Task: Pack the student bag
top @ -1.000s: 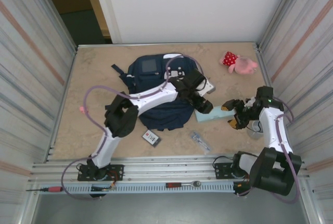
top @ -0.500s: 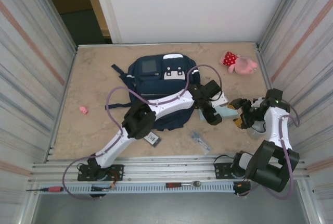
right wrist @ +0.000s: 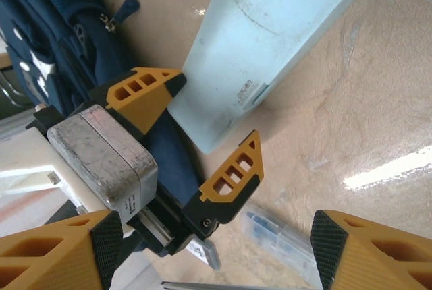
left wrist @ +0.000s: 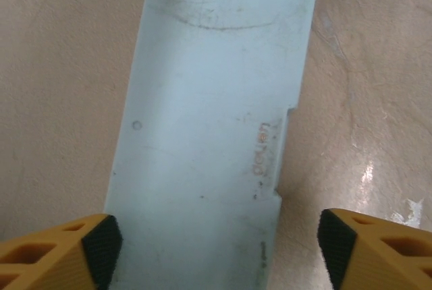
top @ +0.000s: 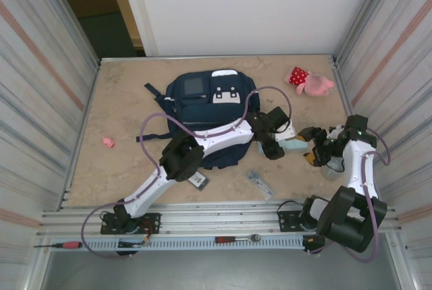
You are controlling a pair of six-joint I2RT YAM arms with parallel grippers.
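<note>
Collision worries us: left gripper point(left wrist: 216, 243) straddles the pale-blue flat plastic case point(left wrist: 209, 121), jaws spread wide. Right gripper point(right wrist: 212, 236), also spread, hovers close beside it.

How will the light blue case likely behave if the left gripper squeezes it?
Probably stiff: the light blue case has straight edges and a flat face. Perhaps slippery: its surface looks smooth. Unlikely to roll, as it lies flat on the table inside the open left gripper.

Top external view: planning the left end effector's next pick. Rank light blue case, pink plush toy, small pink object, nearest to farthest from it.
1. Light blue case, at the left end effector.
2. Pink plush toy, far right.
3. Small pink object, left side.
</note>
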